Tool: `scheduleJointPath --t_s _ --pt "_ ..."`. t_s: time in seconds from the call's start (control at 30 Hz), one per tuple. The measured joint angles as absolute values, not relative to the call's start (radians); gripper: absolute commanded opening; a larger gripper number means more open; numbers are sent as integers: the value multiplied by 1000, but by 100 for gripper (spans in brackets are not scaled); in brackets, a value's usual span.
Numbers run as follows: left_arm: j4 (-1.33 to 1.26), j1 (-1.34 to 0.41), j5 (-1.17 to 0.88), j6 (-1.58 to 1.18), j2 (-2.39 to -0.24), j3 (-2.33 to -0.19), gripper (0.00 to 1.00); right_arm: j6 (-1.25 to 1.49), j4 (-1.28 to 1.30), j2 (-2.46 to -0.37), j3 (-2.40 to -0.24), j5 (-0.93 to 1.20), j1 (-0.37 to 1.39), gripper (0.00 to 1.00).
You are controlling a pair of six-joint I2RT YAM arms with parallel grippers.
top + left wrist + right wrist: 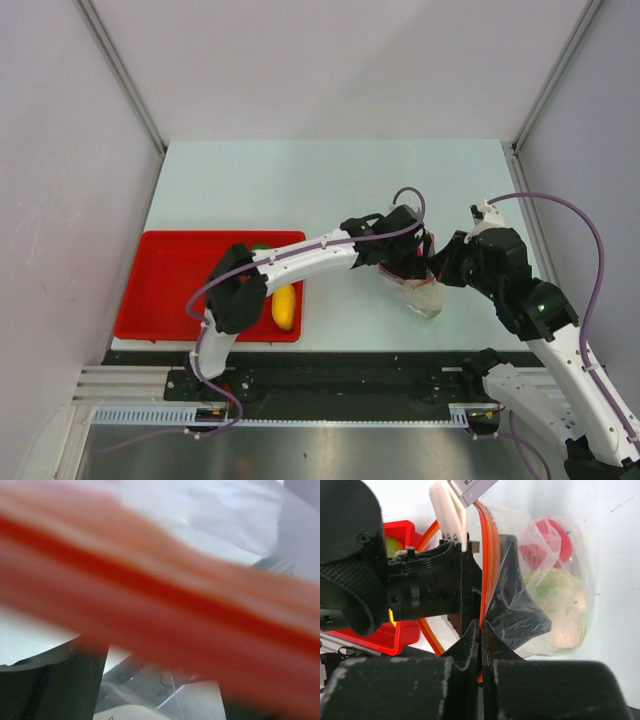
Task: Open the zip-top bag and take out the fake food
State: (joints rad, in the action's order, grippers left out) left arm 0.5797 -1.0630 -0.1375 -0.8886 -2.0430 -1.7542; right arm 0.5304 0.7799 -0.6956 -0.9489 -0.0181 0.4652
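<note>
The zip-top bag [424, 298] sits on the pale counter [300, 190] just in front of the 2 grippers, its mouth turned up toward them and its body hanging below. Fake food [555, 590] shows through the clear plastic: a red piece [551, 537], a green piece [547, 585] and a beige lumpy piece [567, 627], all at the end away from the mouth. The red zip strip [489, 570] is parted into 2 lips, 1 running straight and 1 bowing out to the side. The right gripper [481, 630] has its jaws closed tight on the straight lip. The left gripper [410, 265] meets the same lip from the other side, its jaws wide open, with 1 dark finger [517, 605] showing through the plastic. In the left wrist view the strip is only a red blur across the lens. Well to the left lies a red tray [170, 290] with a yellow oval [284, 307] at its near right corner.
</note>
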Motion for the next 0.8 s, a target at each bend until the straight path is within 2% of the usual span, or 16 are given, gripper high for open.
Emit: scheduleJointPath --t_s 0.43,0.53,0.57,0.67,0.7,0.77,0.8 --pt "570 -1064 -61 -959 -2154 -1830 84 523 793 -694 -949 -22 465 0" --pt "551 -1067 -59 -980 -2163 -1830 78 523 804 -693 -949 -24 465 0" --pt "544 -1068 -59 -987 -2167 -1830 75 523 808 -693 -949 -26 465 0" --pt "519 -1069 -65 -998 -2171 -1825 59 519 818 -691 -949 -26 465 0" --pt "504 -1069 -67 -997 -2171 -1819 48 517 821 -690 -949 -26 465 0" --pt "479 -1069 -73 -994 -2171 -1806 37 510 831 -683 -949 -31 465 0" --pt "471 -1069 -76 -991 -2171 -1802 26 508 837 -681 -949 -35 465 0"
